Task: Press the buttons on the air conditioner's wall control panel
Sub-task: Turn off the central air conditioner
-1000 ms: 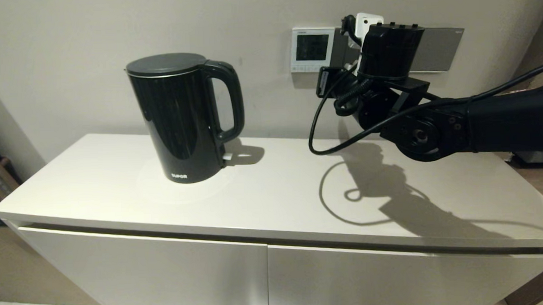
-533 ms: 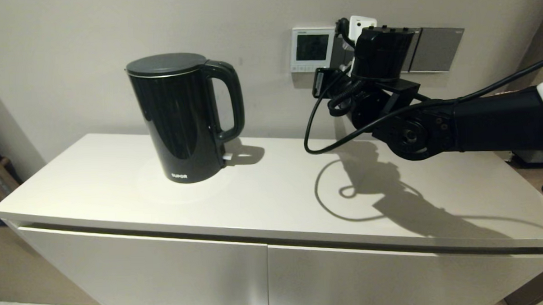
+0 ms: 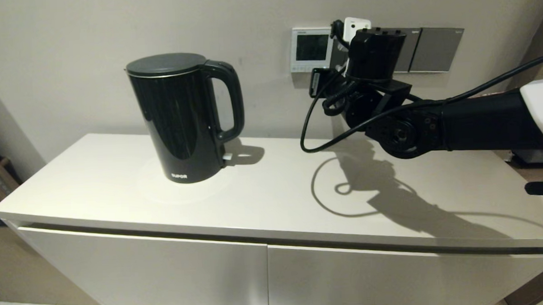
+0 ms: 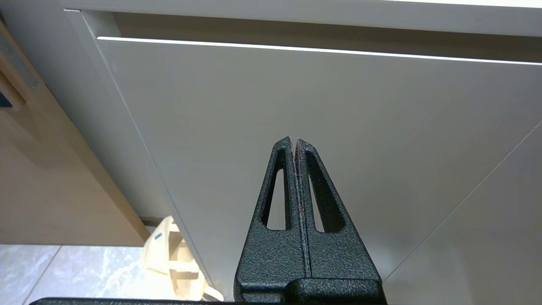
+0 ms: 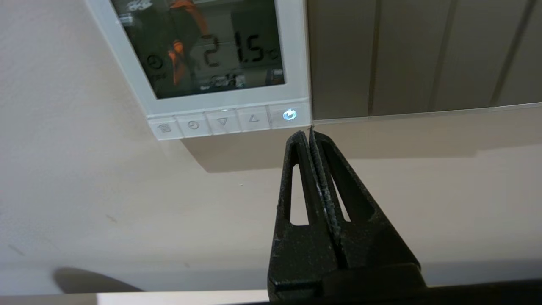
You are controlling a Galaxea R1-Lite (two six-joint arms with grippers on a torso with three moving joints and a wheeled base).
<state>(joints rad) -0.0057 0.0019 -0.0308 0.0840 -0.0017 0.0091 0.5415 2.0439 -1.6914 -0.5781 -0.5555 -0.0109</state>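
Note:
The white wall control panel [image 3: 312, 49] hangs on the wall, left of my right arm's wrist [image 3: 373, 54]. In the right wrist view its screen [image 5: 203, 51] is dark and reads 21.5. The buttons [image 5: 224, 122] run in a row along its lower edge, and the power button [image 5: 289, 115] at the end glows blue. My right gripper [image 5: 305, 132] is shut and empty. Its tips sit just below the panel's lower corner, under the power button. My left gripper [image 4: 294, 142] is shut and empty, low in front of the cabinet door.
A black kettle [image 3: 184, 117] stands on the white cabinet top [image 3: 273, 193]. Dark grey switch plates [image 3: 430, 50] sit right of the panel and also show in the right wrist view [image 5: 423, 55]. A white plug [image 3: 355, 25] and a looping black cable [image 3: 313, 133] hang by my right wrist.
My right arm has moved left along the wall, towards the panel. The kettle has not moved.

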